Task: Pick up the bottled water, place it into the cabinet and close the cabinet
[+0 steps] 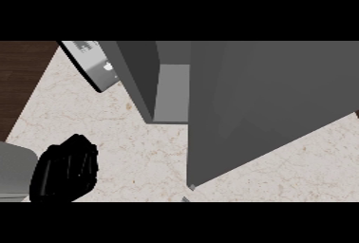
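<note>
So the big risk here, as I see it, is that the cabinet door [270,109] swings or gets pushed with nobody able to see what's behind it. That grey panel fills most of the right side of the view, coming from the far edge down toward the near middle, and it hides a big stretch of the counter [133,142] and most of the cabinet [172,92] opening. If the bottled water sits crooked on the shelf or pokes past the edge, closing the door could knock it over or jam against it.

And honestly I can't spot the bottle anywhere. It might be inside the cabinet already, behind the door, but that's a guess. Only a narrow slice of the lighter interior shows at the middle far side, and nothing stands in it.

The left hand [64,168] sits at the near left, at the end of its grey forearm. Its black fingers look curled closed rather than relaxed, and it holds nothing, hovering over or resting near the marble top, well apart from the cabinet. The right hand doesn't show at all.

There's also a slanted light-grey panel with a black edge and white markings [91,59] at the far left, just beside the cabinet.
</note>
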Available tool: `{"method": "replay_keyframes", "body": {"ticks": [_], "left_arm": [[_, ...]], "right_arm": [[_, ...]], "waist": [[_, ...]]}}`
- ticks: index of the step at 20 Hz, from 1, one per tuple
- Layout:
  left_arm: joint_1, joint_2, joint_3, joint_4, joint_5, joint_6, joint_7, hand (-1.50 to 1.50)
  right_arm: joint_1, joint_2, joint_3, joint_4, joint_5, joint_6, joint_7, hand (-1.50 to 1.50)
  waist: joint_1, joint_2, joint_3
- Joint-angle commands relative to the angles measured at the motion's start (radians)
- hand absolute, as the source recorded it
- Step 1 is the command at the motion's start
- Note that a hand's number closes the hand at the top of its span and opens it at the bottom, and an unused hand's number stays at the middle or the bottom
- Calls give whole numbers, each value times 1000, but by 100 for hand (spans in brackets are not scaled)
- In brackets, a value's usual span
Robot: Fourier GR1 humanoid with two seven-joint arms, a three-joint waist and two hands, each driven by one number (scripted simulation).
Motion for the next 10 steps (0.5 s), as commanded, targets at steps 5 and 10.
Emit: {"method": "replay_keyframes", "body": {"ticks": [5,10], "left_arm": [[69,47,61,-35,43,-74,-9,150],[91,70,113,-11,68,-119,-28,150]], "right_arm": [[-316,133,50,182,89,-140,27,150],[-395,131,-85,277,32,-196,32,150]], "waist": [[17,3,-3],[28,11,-2]]}}
